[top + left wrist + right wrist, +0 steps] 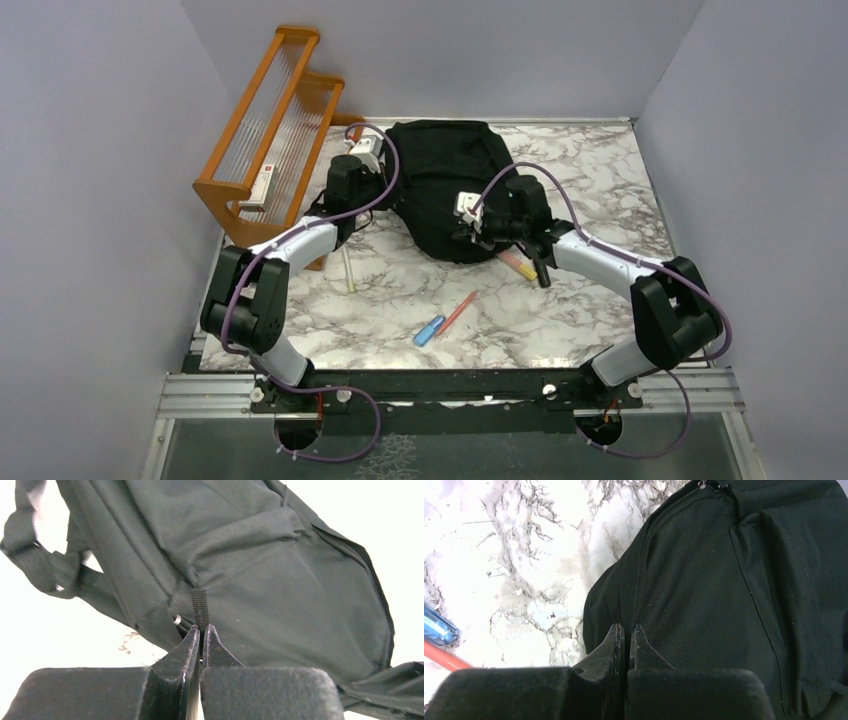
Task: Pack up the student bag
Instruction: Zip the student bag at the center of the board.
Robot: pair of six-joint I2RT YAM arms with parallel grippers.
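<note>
Both arms are working at the black bag [440, 190], which is lying at the back centre of the marble bench [600, 200].
The bag is lying flat, its zip [640, 575] looking closed where visible and its contents not showing. Its long axis is running roughly near-to-far; the top end is unclear. A wooden rack [270, 130] is sitting back left, holding a white box [262, 185]. A blue pen [430, 330] and an orange pen [458, 310] are lying just beside each other on the bench in front of the bag. A white stick [348, 268] is lying by the left arm. Lilac-grey walls are enclosing three sides. The left fingers [187, 647] are clenching a webbing tab [200, 605] on the bag. The right fingers [611, 645] are pressing together, tips against bag fabric just beside the zip; cannot tell whether they are pinching cloth.
</note>
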